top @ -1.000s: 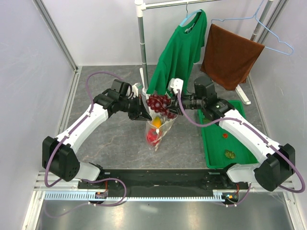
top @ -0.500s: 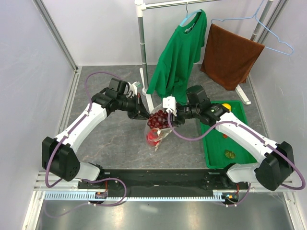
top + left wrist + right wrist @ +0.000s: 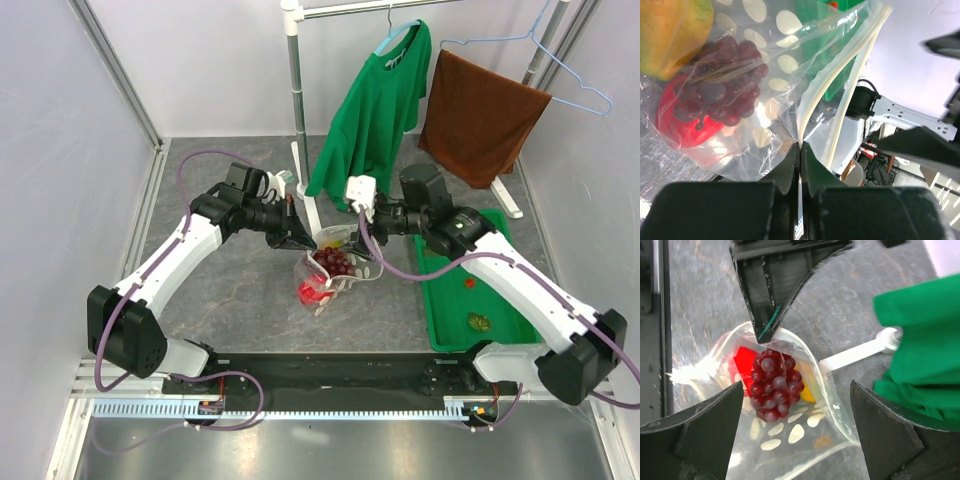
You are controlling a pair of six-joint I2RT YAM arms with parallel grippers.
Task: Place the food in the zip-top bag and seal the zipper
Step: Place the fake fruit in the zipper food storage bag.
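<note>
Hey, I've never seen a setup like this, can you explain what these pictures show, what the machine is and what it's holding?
This is a robot with two arms bolted to a table, each ending in a two-finger gripper. The wide picture looks down from above; the other two come from cameras on each wrist. The left gripper is shut, pinching the edge of a clear dotted bag and holding it up. Inside the bag are toy grapes, a red pepper and a yellow fruit. The right gripper is open above the bag, holding nothing. A green tray lies on the right, and a green shirt and a brown towel hang behind.
</note>
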